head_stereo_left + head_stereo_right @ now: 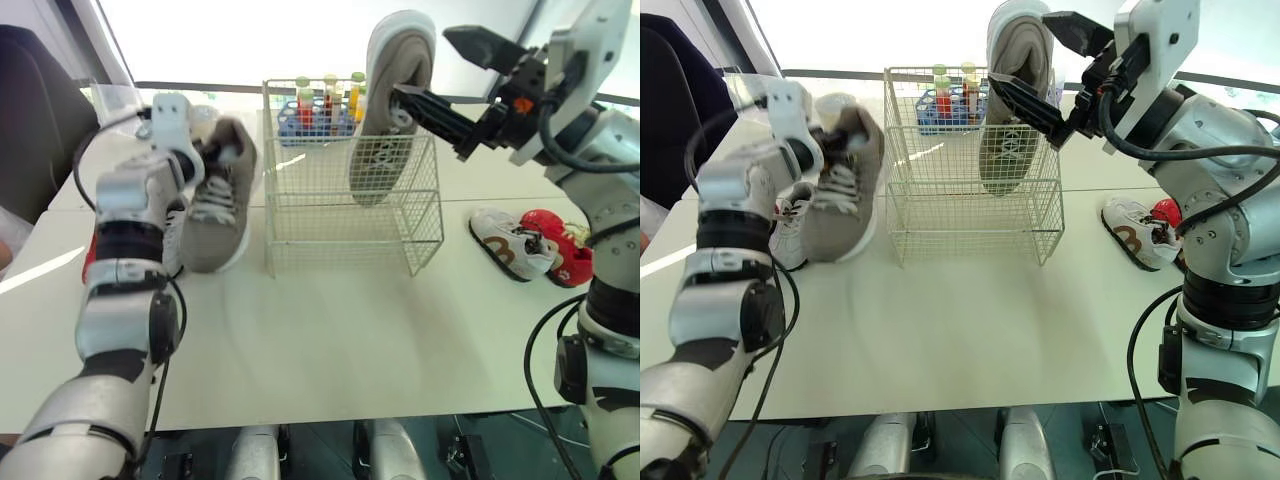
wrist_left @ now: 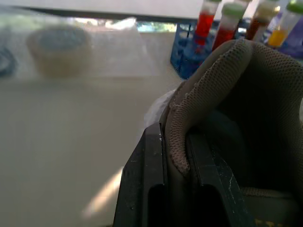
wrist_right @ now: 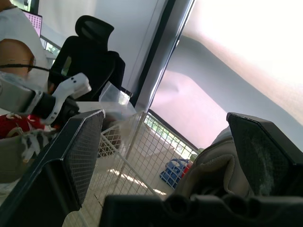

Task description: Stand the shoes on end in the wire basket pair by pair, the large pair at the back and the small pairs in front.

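Closest in, the left gripper [image 1: 205, 160] is pinched tight on the heel collar of a grey shoe [image 1: 215, 215], just to the left of the wire basket [image 1: 350, 215]. A small white shoe [image 1: 510, 240] and a red shoe [image 1: 558, 248] lie on the table [image 1: 330, 330] to the basket's right. Further back, the right gripper [image 1: 422, 63] is spread wide, with one finger in front of the other grey shoe [image 1: 385, 140], which stands toe-down in the basket.

white wire basket [image 1: 350, 215] sits mid-table, open at the top. large grey shoe [image 1: 392, 100] is upright in its right side, upper end well above the rim. second grey shoe [image 1: 220, 205] is on end just left of the basket, laces forward. small white shoe [image 1: 508, 243] and red shoe [image 1: 565, 250] lie touching, right of the basket.
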Available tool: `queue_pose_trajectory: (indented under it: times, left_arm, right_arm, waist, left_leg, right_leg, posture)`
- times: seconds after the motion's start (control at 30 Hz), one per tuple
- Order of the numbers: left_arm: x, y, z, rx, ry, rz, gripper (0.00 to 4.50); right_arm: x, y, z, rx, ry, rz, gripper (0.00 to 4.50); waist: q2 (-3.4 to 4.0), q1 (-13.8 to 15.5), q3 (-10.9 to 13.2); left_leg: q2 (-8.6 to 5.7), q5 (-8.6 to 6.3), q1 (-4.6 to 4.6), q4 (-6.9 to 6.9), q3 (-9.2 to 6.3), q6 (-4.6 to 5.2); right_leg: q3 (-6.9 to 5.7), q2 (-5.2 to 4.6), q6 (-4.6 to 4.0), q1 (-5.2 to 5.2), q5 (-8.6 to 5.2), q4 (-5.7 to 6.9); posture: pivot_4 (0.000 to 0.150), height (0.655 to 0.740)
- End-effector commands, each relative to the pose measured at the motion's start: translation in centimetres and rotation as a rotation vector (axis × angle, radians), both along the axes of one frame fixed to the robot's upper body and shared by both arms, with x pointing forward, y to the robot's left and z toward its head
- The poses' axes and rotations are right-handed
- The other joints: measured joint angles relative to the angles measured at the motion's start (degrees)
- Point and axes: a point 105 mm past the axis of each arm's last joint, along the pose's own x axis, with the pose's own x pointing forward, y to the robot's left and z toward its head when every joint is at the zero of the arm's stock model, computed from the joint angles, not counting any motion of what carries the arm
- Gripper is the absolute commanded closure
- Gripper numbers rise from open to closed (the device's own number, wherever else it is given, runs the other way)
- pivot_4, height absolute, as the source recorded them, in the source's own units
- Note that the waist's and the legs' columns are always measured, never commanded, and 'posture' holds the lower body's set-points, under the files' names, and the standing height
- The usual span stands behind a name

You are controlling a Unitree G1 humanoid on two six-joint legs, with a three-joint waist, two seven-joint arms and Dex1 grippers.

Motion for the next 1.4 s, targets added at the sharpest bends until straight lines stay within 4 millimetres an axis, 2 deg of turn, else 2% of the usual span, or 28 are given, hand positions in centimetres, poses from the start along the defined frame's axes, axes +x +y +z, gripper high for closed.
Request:
queue_pose_trajectory:
  times: [0.03, 0.27, 0.47, 0.53, 0.57, 0.67, 0.7, 0.73, 0.8, 1.07, 1.23, 1.4]
  left_arm:
    - [-1.2, -0.4, 4.6, 0.026, -0.119, -0.049, 4.47]
    - [-3.7, -1.9, -0.6, -0.059, 0.138, -0.087, 4.47]
    - [-5.6, -0.5, -3.6, 0.021, 0.261, -0.082, 4.47]
    - [-5.8, -0.2, -4.2, 0.055, 0.267, -0.088, 3.59]
    - [-5.8, -0.1, -4.3, 0.068, 0.264, -0.092, 3.31]
    - [-6.3, -0.1, -4.3, 0.076, 0.301, -0.138, 1.91]
    - [-6.4, -0.3, -4.0, 0.066, 0.311, -0.163, 1.2]
    - [-6.7, -0.4, -3.6, 0.062, 0.331, -0.186, 0.96]
    - [-7.3, -0.6, -2.7, 0.056, 0.373, -0.244, 0.09]
    - [-8.9, -0.9, -0.1, 0.054, 0.518, -0.358, 0.09]
    - [-9.4, -0.5, -0.8, 0.063, 0.611, -0.386, 0.09]
    - [-9.0, 0.1, -2.0, 0.061, 0.661, -0.369, 0.09]
  right_arm:
    - [-0.8, 0.1, 0.7, 0.004, -0.04, 0.013, 0.0]
    - [-0.7, 0.4, 0.5, 0.004, -0.034, 0.017, 0.0]
    - [-0.6, 0.7, 0.3, 0.006, -0.035, 0.029, 0.0]
    - [-0.5, 0.8, 0.3, 0.009, -0.035, 0.033, 0.0]
    - [-0.5, 0.8, 0.3, 0.009, -0.034, 0.034, 0.0]
    - [-0.4, 0.9, 0.2, 0.003, -0.035, 0.033, 0.0]
    - [-0.4, 0.9, 0.2, 0.002, -0.035, 0.033, 0.0]
    - [-0.4, 0.9, 0.2, 0.001, -0.035, 0.032, 0.0]
    - [-0.4, 0.9, 0.1, -0.001, -0.034, 0.032, 0.0]
    - [-0.2, 1.0, 0.1, -0.001, -0.036, 0.035, 0.0]
    - [-0.1, 1.0, 0.1, -0.002, -0.04, 0.036, 0.0]
    - [-0.2, 0.9, 0.1, -0.001, -0.042, 0.03, 0.0]
  waist:
    - [0.0, 0.1, 0.0]
    - [0.05, 0.0, 0.0]
    - [0.03, 0.1, 0.0]
    - [0.04, 0.0, 0.0]
    - [0.04, 0.0, 0.0]
    - [0.04, 0.0, 0.0]
    - [0.04, 0.0, 0.0]
    - [0.04, 0.0, 0.0]
    - [0.04, 0.1, 0.0]
    - [0.04, -0.1, 0.0]
    - [0.06, -0.1, 0.0]
    - [0.06, 0.0, 0.0]
  left_leg:
    - [0.0, 0.0, -0.01, 0.01, 0.0, 0.0]
    - [0.0, -0.01, 0.13, 0.0, 0.01, 0.0]
    - [0.0, 0.01, 0.17, 0.03, -0.02, -0.04]
    - [0.0, 0.01, 0.23, 0.01, -0.01, -0.04]
    - [0.0, 0.01, 0.28, -0.02, 0.0, -0.05]
    - [0.01, 0.03, 0.32, -0.06, -0.01, -0.09]
    - [0.01, 0.03, 0.32, -0.06, -0.01, -0.09]
    - [0.01, 0.03, 0.33, -0.06, 0.01, -0.09]
    - [0.01, 0.03, 0.3, -0.07, 0.0, -0.09]
    - [0.01, 0.02, 0.33, -0.1, 0.0, -0.1]
    - [0.01, 0.02, 0.33, -0.15, 0.03, -0.1]
    - [0.01, 0.03, 0.29, -0.11, 0.02, -0.1]
  right_leg:
    - [0.0, 0.0, 0.0, 0.0, 0.0, 0.0]
    - [0.01, -0.01, 0.0, 0.13, 0.0, -0.02]
    - [0.0, -0.01, -0.01, 0.14, 0.0, 0.08]
    - [0.01, -0.01, -0.01, 0.16, 0.0, 0.08]
    - [0.01, -0.01, -0.02, 0.19, 0.0, 0.08]
    - [0.01, -0.01, -0.03, 0.19, -0.01, 0.12]
    - [0.01, -0.01, -0.03, 0.19, -0.01, 0.11]
    - [0.02, -0.01, -0.03, 0.19, -0.01, 0.1]
    - [0.02, -0.01, -0.03, 0.17, -0.01, 0.09]
    - [0.02, -0.01, -0.04, 0.17, -0.02, 0.1]
    - [0.04, -0.01, -0.05, 0.13, -0.03, 0.08]
    - [0.03, -0.02, -0.16, 0.11, -0.09, 0.09]
  posture:
    - [0.15, 0.74]
    - [0.15, 0.74]
    - [0.15, 0.74]
    - [0.15, 0.74]
    - [0.15, 0.74]
    - [0.15, 0.74]
    - [0.15, 0.74]
    - [0.15, 0.74]
    - [0.15, 0.74]
    - [0.15, 0.74]
    - [0.15, 0.74]
    - [0.15, 0.74]
